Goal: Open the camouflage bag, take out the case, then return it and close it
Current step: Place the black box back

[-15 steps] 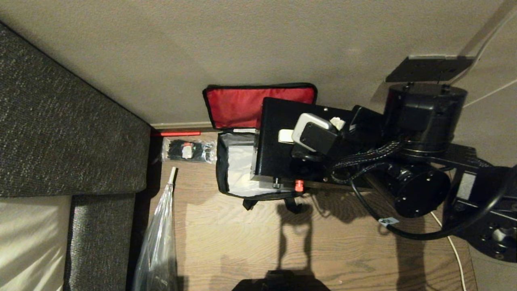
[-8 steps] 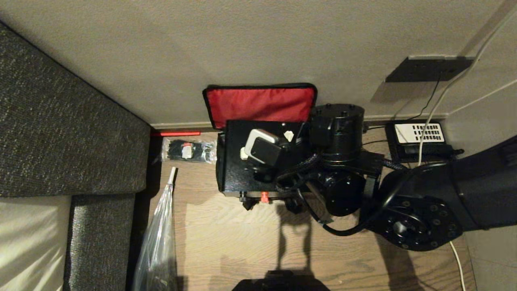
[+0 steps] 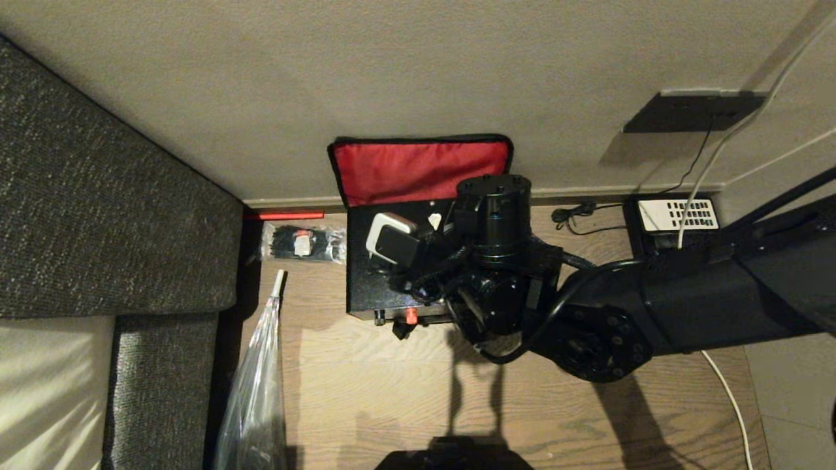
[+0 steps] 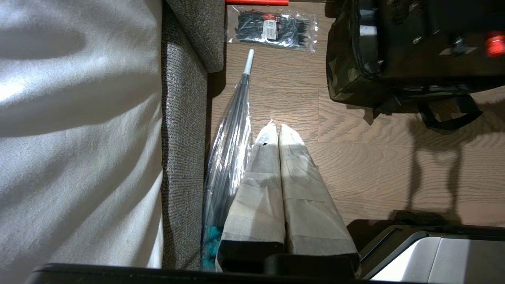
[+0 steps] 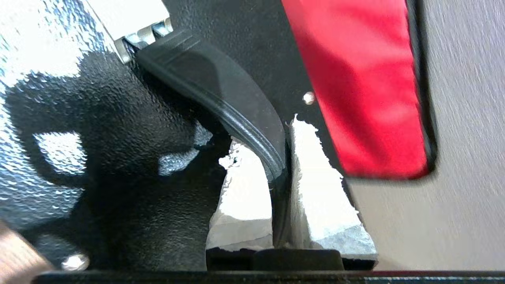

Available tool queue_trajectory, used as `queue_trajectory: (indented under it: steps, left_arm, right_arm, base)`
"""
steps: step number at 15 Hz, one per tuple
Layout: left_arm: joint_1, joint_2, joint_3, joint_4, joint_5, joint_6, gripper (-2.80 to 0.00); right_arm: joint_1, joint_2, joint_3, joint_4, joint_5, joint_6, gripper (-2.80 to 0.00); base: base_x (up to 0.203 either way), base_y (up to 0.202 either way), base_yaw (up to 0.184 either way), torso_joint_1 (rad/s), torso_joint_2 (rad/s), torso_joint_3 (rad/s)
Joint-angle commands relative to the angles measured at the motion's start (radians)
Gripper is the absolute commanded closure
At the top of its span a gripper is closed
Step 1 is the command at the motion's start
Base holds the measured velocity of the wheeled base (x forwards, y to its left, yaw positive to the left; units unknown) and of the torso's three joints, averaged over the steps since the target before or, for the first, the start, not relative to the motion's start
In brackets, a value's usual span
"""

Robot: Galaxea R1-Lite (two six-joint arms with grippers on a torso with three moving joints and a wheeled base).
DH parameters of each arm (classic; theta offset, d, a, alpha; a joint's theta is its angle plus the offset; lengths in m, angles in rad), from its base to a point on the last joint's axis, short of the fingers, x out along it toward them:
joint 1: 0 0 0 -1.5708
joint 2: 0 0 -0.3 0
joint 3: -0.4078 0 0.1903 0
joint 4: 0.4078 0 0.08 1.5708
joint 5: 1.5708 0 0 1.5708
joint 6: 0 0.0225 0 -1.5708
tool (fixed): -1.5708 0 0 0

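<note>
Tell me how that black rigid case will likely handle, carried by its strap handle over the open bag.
The black textured hard-shell case likely stays stiff; its edges look straight. Hung from one curved black handle pinched by the right end effector, it may swing or tilt. It looks fairly heavy for its size.

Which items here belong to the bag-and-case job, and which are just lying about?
Job: camouflage bag, lid open; case over the bag; right gripper shut on the case handle.
Lying about: packet of ties, telephone, plastic-wrapped umbrella, sofa.
</note>
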Motion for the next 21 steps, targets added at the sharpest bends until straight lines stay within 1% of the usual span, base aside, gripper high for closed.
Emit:
queue_trajectory:
  steps: [1, 4, 9, 12, 14, 18, 21]
  left_arm:
    - [0.0, -0.002, 0.003, 0.0, 0.0, -0.001, 0.0]
    - [0.0, -0.002, 0.003, 0.0, 0.0, 0.0, 0.0]
    - [0.0, -0.002, 0.003, 0.0, 0.0, 0.0, 0.0]
    - [0.0, -0.002, 0.003, 0.0, 0.0, -0.001, 0.0]
    - [0.0, -0.002, 0.003, 0.0, 0.0, 0.0, 0.0]
    - [0.0, -0.002, 0.003, 0.0, 0.0, 0.0, 0.0]
    - [0.0, -0.002, 0.003, 0.0, 0.0, 0.0, 0.0]
  right_arm:
    - [0.0, 0.019, -0.018, 0.024, 0.012, -0.008, 0.0]
    - [-0.014, 0.041, -0.039, 0.034, 0.074, -0.019, 0.0]
    - [-0.046, 0.045, -0.051, 0.034, 0.116, -0.014, 0.0]
    - [-0.07, 0.069, -0.104, 0.034, 0.132, -0.01, 0.0]
    - [-0.095, 0.088, -0.123, 0.034, 0.158, -0.009, 0.0]
    - [-0.148, 0.088, -0.125, 0.034, 0.197, -0.016, 0.0]
    - [-0.151, 0.062, -0.114, 0.058, 0.197, -0.011, 0.0]
  base:
    - [0.0, 0.0, 0.0, 0.0, 0.0, 0.0]
    - [0.0, 0.0, 0.0, 0.0, 0.0, 0.0]
    - [0.0, 0.0, 0.0, 0.0, 0.0, 0.0]
    - [0.0, 0.0, 0.0, 0.0, 0.0, 0.0]
    - [0.0, 0.0, 0.0, 0.0, 0.0, 0.0]
    - [0.0, 0.0, 0.0, 0.0, 0.0, 0.0]
    - [0.0, 0.0, 0.0, 0.0, 0.0, 0.0]
